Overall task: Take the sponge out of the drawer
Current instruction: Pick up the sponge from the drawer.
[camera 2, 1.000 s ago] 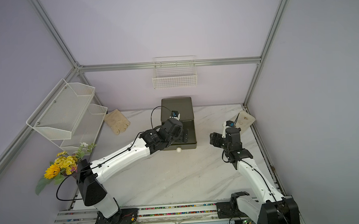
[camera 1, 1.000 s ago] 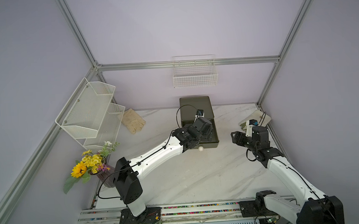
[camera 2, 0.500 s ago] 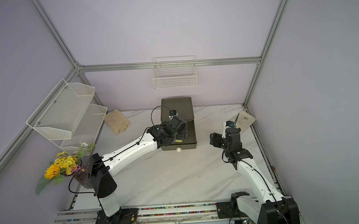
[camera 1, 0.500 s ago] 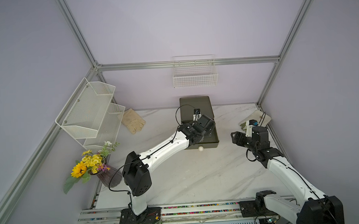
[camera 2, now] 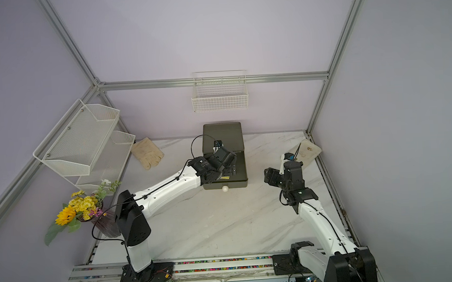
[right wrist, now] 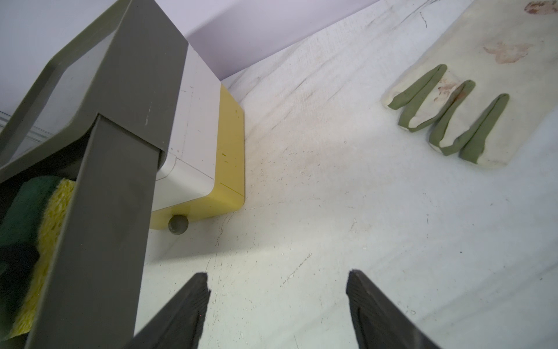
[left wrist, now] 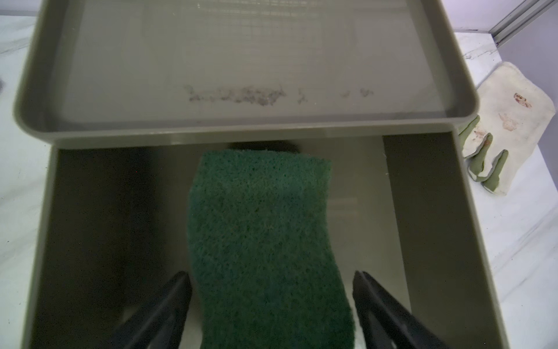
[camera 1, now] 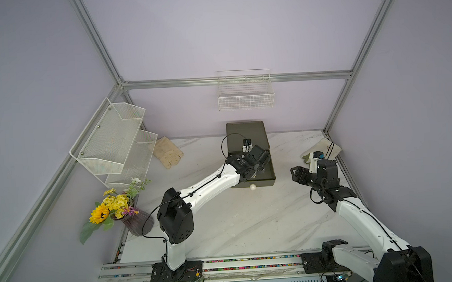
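The sponge (left wrist: 259, 229), lying lengthwise near-to-far in the drawer (left wrist: 422, 211), is straddled by the wide-spread left end effector (left wrist: 270, 281). The right end effector (right wrist: 277, 281) is held spread and empty, well apart.

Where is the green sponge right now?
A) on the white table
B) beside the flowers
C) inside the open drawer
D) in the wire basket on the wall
C: the sponge lies inside the open drawer, with the left tool straddling its near end.

stereo pair overhead; both wrist views close on drawer (left wrist: 422, 211).
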{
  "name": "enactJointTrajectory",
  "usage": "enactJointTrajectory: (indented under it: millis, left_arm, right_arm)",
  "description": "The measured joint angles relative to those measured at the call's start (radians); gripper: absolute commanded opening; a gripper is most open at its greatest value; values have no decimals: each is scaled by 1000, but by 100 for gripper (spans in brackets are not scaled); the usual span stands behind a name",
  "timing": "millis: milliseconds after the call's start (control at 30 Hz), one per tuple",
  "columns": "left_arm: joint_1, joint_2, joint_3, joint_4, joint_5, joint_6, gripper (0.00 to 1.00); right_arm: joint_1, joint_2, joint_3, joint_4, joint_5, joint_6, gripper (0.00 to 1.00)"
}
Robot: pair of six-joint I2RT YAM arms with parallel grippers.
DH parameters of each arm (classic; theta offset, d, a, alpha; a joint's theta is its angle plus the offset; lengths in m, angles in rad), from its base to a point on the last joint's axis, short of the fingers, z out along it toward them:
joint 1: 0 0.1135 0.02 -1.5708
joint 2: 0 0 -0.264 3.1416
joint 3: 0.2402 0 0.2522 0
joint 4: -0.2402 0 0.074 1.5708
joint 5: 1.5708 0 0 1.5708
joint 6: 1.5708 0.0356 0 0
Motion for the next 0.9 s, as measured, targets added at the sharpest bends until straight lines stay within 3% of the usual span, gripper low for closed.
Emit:
enactJointTrajectory:
  millis: [400,900]
  left_arm:
    - [0,3,0,-7,-4,-1,70]
    - [0,2,0,-18,-29,0,66]
  right_arm:
    - [0,2,0,0,-1,0,76]
    - [0,21,0,0,-2,0,76]
